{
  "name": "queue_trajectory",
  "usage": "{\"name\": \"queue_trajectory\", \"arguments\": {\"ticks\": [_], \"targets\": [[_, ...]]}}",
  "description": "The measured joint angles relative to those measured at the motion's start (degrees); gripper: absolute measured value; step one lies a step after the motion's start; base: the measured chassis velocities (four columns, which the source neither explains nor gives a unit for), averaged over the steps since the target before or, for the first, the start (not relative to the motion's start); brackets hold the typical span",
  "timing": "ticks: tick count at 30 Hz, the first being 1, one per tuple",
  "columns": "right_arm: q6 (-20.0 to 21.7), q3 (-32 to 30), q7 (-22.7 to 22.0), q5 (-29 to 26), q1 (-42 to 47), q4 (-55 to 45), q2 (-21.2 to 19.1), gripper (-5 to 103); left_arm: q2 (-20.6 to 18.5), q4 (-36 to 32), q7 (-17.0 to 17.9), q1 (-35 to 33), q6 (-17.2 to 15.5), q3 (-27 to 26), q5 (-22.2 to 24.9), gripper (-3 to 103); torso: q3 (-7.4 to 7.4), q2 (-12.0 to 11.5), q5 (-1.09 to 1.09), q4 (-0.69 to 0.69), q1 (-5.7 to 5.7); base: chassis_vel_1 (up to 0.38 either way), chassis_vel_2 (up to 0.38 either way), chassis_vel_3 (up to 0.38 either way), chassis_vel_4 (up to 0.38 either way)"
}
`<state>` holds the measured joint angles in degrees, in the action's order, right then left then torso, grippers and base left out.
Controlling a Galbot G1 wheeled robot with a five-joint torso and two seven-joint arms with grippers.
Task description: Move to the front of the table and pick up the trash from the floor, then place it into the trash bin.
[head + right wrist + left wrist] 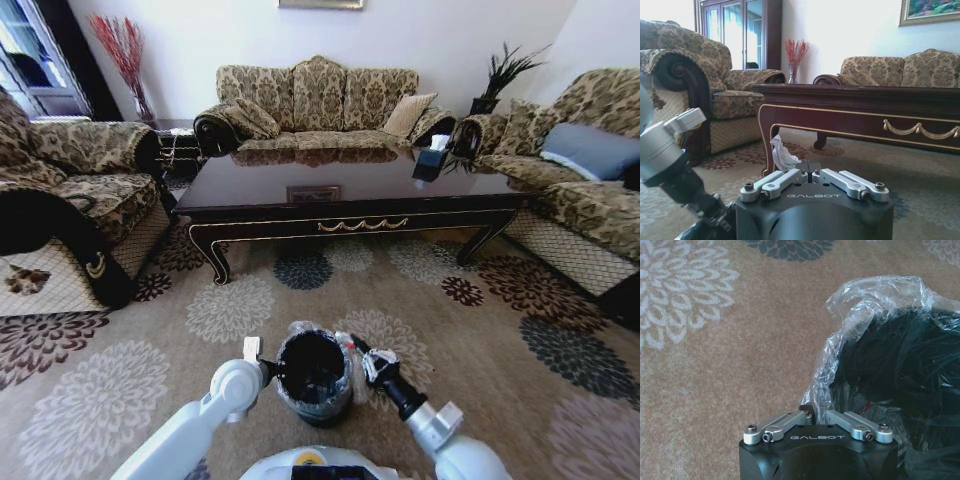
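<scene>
Head view: trash bin (313, 378) sits on the floral carpet (200, 310) between both arms, well short of the worktop (350, 185). Left end effector (813, 411) is closed at the bin's liner (875, 295). Right end effector (807, 167) is pinched on a white paper wad (782, 155) beside the rim.

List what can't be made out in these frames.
- Trash bin contents: too dark inside in the head view, and the crumpled liner covers them in the left wrist view.
- Left gripper: shut at the liner's edge. Its own body hides whether it pinches the plastic.
- Right gripper: shut on the paper wad. The clear, red-marked thing beside it in the head view is too small to name.
- Table: one end is cut off by the right wrist view's edge.
</scene>
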<state>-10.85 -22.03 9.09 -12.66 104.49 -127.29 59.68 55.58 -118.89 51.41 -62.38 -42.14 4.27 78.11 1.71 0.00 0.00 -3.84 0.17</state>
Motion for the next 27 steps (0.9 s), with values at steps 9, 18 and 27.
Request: {"name": "queue_trajectory", "arguments": {"ticks": [9, 18, 27], "targets": [[-0.01, 3.21, 0.1, 3.09, 1.5, -0.03, 2.86, 0, -0.12, -0.33, 0.44, -0.69, 0.0, -0.19, -0.76, 0, 0.0, 0.0, 0.0, 0.0, 0.0, 0.0, 0.0, 0.0, 0.0], [-0.36, 4.08, 0.31, 5.12, 2.24, 0.44, 3.9, 8, -0.1, -0.58, 0.57, -1.1, 0.0, -0.12, -0.79, 0, 0.0, 0.0, -0.01, 0.0, 0.0, 0.0, 0.0, 0.0, 0.0], [-0.14, 3.91, 0.31, 4.96, 2.33, 0.32, 4.12, 46, -0.31, -0.66, 0.76, -1.39, 0.0, -0.07, -0.78, 0, 0.0, 0.0, -0.01, 0.0, 0.0, 0.0, 0.0, 0.0, 0.0]]}}
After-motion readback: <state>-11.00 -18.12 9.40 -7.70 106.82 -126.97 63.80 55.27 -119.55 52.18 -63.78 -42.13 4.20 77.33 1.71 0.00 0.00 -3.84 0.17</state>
